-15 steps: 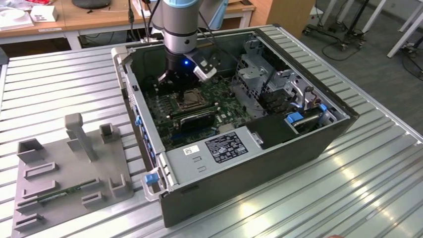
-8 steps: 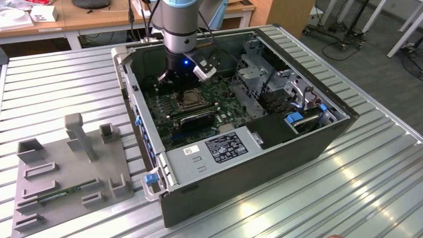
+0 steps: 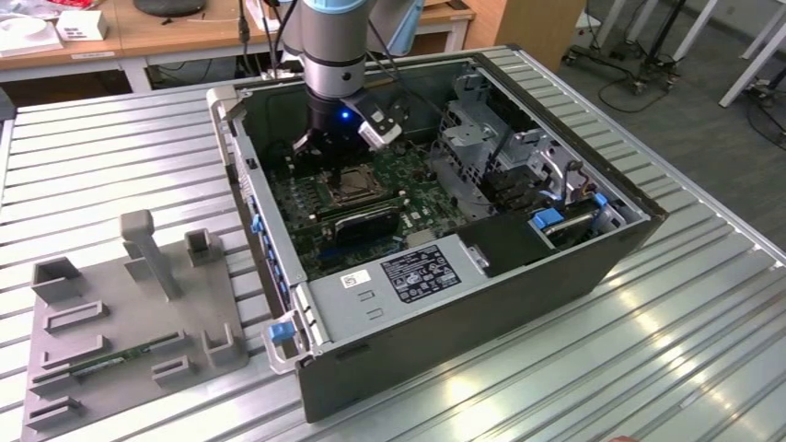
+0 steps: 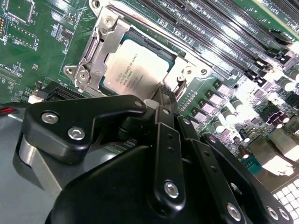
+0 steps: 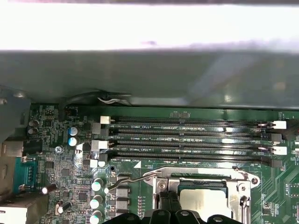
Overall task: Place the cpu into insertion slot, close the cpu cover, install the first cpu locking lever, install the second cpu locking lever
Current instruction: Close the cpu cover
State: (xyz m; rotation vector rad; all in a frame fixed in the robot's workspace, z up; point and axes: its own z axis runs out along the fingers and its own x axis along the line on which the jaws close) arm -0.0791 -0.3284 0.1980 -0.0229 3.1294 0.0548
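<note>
**Chip seated under its cover plate, gripper at the socket's edge**

In the exterior view the gripper (image 3: pixel 326 158) reaches down into the open computer case (image 3: pixel 491 304), just above the socket (image 3: pixel 349 188) on the green board. The case stands on a slatted metal table (image 3: pixel 687 368), with a grey parts holder (image 3: pixel 123 313) towards the exterior view's left. That view does not settle what lies in the socket.

The second wrist view does: the chip (image 4: pixel 135 70) lies flat in it, pale face up, with the cover plate (image 4: pixel 96 46) lowered around it. There the black fingers (image 4: pixel 163 135) meet at the socket's edge, drawn together with nothing seen between them.

The first wrist view adds the long memory slots (image 5: pixel 187 140) beside the socket and a thin metal lever (image 5: pixel 128 179) slanting out from its corner.
</note>
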